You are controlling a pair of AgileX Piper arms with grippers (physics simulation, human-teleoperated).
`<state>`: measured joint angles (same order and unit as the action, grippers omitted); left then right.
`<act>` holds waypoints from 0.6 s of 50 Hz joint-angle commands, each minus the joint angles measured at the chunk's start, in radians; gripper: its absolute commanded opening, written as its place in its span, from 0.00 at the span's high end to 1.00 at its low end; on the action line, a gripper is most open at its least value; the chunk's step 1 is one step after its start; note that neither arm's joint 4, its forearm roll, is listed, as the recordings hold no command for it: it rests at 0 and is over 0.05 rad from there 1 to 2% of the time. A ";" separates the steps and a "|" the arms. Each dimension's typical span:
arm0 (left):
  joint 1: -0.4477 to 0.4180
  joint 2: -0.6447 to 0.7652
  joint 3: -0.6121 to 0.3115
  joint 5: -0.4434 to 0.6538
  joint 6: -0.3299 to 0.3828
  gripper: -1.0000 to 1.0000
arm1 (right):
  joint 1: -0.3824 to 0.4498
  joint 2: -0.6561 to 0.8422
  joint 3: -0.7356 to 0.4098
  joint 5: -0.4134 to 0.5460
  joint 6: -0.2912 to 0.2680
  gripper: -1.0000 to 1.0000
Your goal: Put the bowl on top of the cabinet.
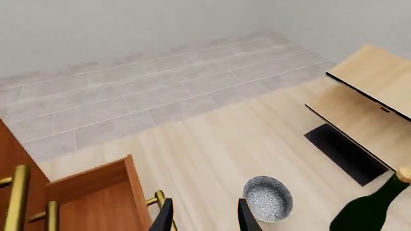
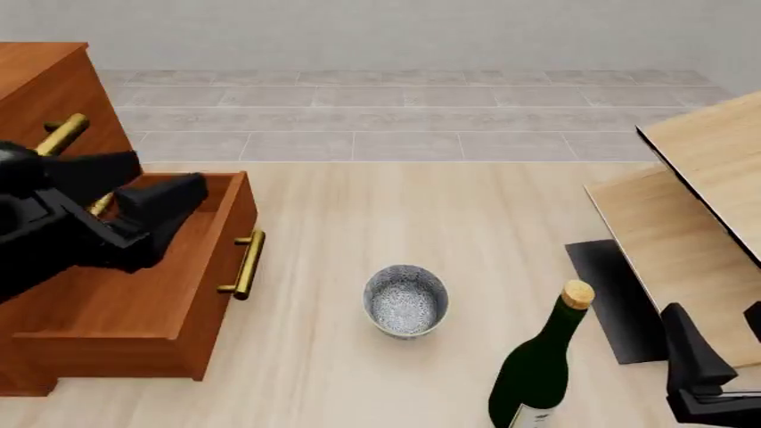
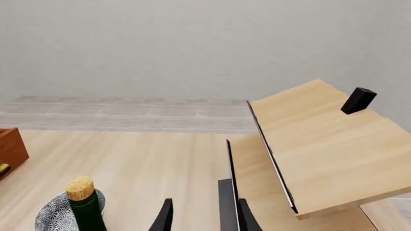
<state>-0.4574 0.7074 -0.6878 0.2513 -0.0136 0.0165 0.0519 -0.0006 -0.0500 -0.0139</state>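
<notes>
The grey-white speckled bowl (image 2: pixel 405 300) stands upright on the pale wood table, right of the cabinet's pulled-out drawer (image 2: pixel 131 294). The reddish-brown cabinet (image 2: pixel 48 89) with brass bar handles fills the left side. My left gripper (image 2: pixel 149 187) hovers open above the drawer, well left of the bowl, nothing between its fingers. In the left wrist view the bowl (image 1: pixel 268 198) lies just beyond the open gripper (image 1: pixel 205 219). My right gripper (image 2: pixel 721 348) is open at the near right corner. The right wrist view shows the bowl (image 3: pixel 55 215) partly hidden behind the bottle.
A dark green corked bottle (image 2: pixel 541 366) stands upright near and to the right of the bowl. Pale light-wood boards (image 2: pixel 701 178) tilt up at the right, over a black patch (image 2: pixel 607 294). A brass handle (image 2: pixel 248 264) sticks out from the drawer front.
</notes>
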 commanded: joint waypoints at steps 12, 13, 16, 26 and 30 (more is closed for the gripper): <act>-0.260 0.497 -0.389 0.204 0.133 0.00 | 0.011 -0.006 0.000 0.011 0.016 0.00; -0.260 0.506 -0.398 0.212 0.139 0.00 | 0.011 0.000 0.000 0.006 0.015 0.00; -0.276 0.549 -0.424 0.245 0.132 0.00 | 0.011 0.005 0.000 0.002 0.018 0.00; -0.309 0.699 -0.458 0.303 0.097 0.00 | 0.010 -0.012 0.000 0.020 0.021 0.00; -0.314 0.755 -0.473 0.323 0.100 0.00 | 0.012 -0.020 0.000 0.029 0.022 0.00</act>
<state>-0.7398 1.3198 -1.1026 0.5129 0.0897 0.0263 0.0416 -0.0004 -0.0328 0.0044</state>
